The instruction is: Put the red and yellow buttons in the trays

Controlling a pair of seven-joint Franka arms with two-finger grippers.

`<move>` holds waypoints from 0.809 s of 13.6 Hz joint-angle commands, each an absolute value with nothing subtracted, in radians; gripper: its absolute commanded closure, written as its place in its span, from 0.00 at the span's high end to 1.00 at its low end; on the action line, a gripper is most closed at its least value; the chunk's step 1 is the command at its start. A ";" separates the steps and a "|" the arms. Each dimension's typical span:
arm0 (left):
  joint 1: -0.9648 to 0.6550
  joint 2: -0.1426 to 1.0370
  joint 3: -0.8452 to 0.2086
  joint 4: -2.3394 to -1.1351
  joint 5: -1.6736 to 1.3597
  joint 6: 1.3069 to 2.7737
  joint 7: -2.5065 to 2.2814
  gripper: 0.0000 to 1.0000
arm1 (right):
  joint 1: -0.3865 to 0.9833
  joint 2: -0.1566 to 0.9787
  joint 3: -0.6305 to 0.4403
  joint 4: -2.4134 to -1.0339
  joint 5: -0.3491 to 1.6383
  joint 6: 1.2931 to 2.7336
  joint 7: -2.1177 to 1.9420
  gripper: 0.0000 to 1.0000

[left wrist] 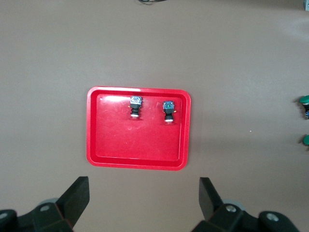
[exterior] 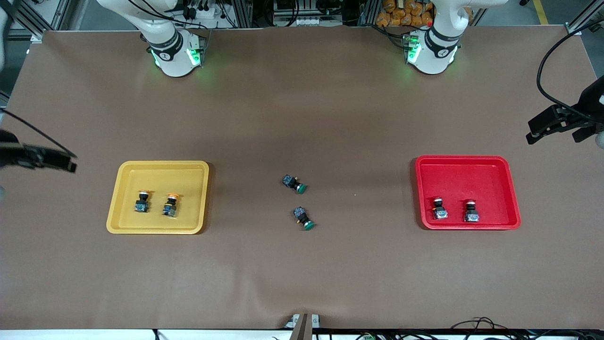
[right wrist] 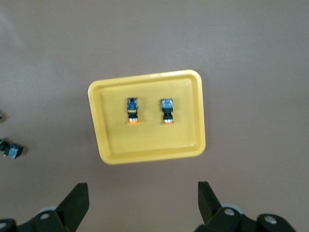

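Yellow-capped buttons, two of them [exterior: 142, 201] [exterior: 170, 205], lie side by side in the yellow tray [exterior: 123, 222] toward the right arm's end of the table. The two red-capped buttons [exterior: 440, 208] [exterior: 471, 211] lie side by side in the red tray [exterior: 512, 189] toward the left arm's end, near its edge closest to the front camera. All four rest w/ long axes roughly parallel, caps pointing toward the robot bases.

Judging by this, sorting doesn't look done; two buttons are left on the bare table.

Two green-capped buttons [exterior: 294, 183] [exterior: 303, 218] lie on the table [exterior: 302, 274] between the trays, apart from each other.

Right gripper [right wrist: 142, 203] hangs wide open and empty, above table just off the yellow tray. Left gripper [left wrist: 144, 198] hangs likewise, wide open, empty, just off the red tray. Each arm is nearest its own tray; neither touches anything.
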State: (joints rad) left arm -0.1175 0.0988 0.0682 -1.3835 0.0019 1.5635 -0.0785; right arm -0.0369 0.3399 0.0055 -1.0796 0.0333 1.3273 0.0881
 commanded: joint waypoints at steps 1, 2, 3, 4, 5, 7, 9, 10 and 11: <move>-0.120 0.094 0.072 -1.374 0.008 1.559 -0.081 1.00 | -0.055 0.222 0.020 -1.092 0.031 1.228 0.097 1.00; -0.118 0.094 0.072 -1.374 0.008 1.559 -0.081 1.00 | -0.054 0.177 0.015 -1.174 0.031 1.253 0.097 1.00; -0.115 0.094 0.072 -1.376 0.008 1.559 -0.081 1.00 | -0.055 0.117 0.008 -1.254 0.029 1.303 0.095 1.00; -0.115 0.094 0.072 -1.376 0.008 1.559 -0.083 1.00 | -0.052 0.065 0.002 -1.344 0.026 1.348 0.092 1.00; -0.112 0.094 0.072 -1.376 0.006 1.559 -0.083 1.00 | -0.040 0.016 0.002 -1.418 0.015 1.376 0.092 1.00; -0.110 0.097 0.072 -1.376 0.003 1.559 -0.083 1.00 | -0.031 -0.055 0.005 -1.533 -0.011 1.437 0.084 1.00; -0.112 0.098 0.072 -1.376 0.005 1.559 -0.081 1.00 | -0.037 -0.081 0.005 -1.598 -0.012 1.471 0.083 1.00; -0.112 0.098 0.072 -1.376 0.005 1.559 -0.083 1.00 | -0.035 -0.093 0.005 -1.612 -0.012 1.480 0.081 1.00; -0.110 0.098 0.072 -1.376 0.003 1.559 -0.081 1.00 | -0.032 -0.098 0.008 -1.629 -0.014 1.483 0.081 1.00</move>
State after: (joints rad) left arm -0.1122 0.0993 0.0717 -1.3823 0.0019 1.5635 -0.0785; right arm -0.0337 -0.0354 0.0003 -1.5449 0.0096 1.4524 0.0882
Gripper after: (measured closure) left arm 0.000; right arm 0.000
